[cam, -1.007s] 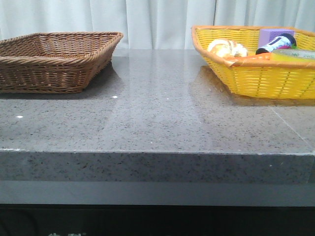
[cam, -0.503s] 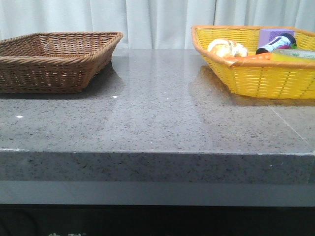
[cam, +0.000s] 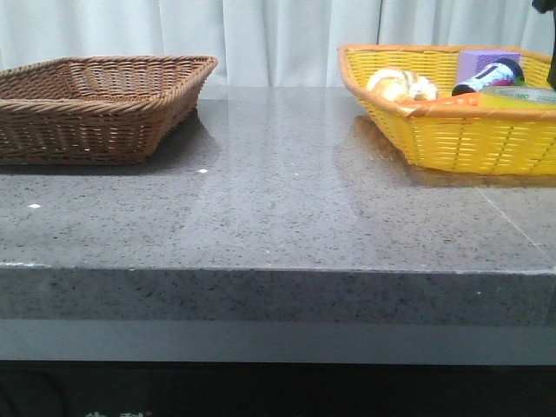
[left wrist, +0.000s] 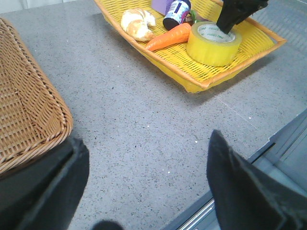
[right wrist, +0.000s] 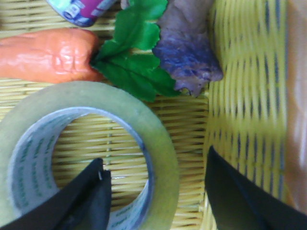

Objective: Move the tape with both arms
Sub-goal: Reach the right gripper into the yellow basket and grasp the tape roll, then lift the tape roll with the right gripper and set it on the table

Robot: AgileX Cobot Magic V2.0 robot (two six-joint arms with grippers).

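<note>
The tape (left wrist: 214, 43), a wide yellow-green roll with dark print on top, lies flat in the yellow basket (left wrist: 192, 81). It also shows in the front view (cam: 521, 94). In the right wrist view my right gripper (right wrist: 156, 191) is open just over the tape (right wrist: 163, 158). One finger (right wrist: 91, 196) is inside the roll's hole and the other (right wrist: 240, 196) is outside its wall. The left wrist view shows the right gripper (left wrist: 237, 12) above the roll. My left gripper (left wrist: 144, 191) is open and empty over the grey table, far from the tape.
The yellow basket (cam: 452, 130) at the right also holds a croissant (left wrist: 137, 24), a carrot with green leaves (right wrist: 48, 55), a purple box (cam: 486, 62) and a bottle (left wrist: 175, 8). A brown wicker basket (cam: 95, 104) stands at the left. The table's front edge (left wrist: 268, 143) is near my left gripper.
A dark part of my right arm has come into the top right corner of the front view. The baskets and their contents have not moved.
</note>
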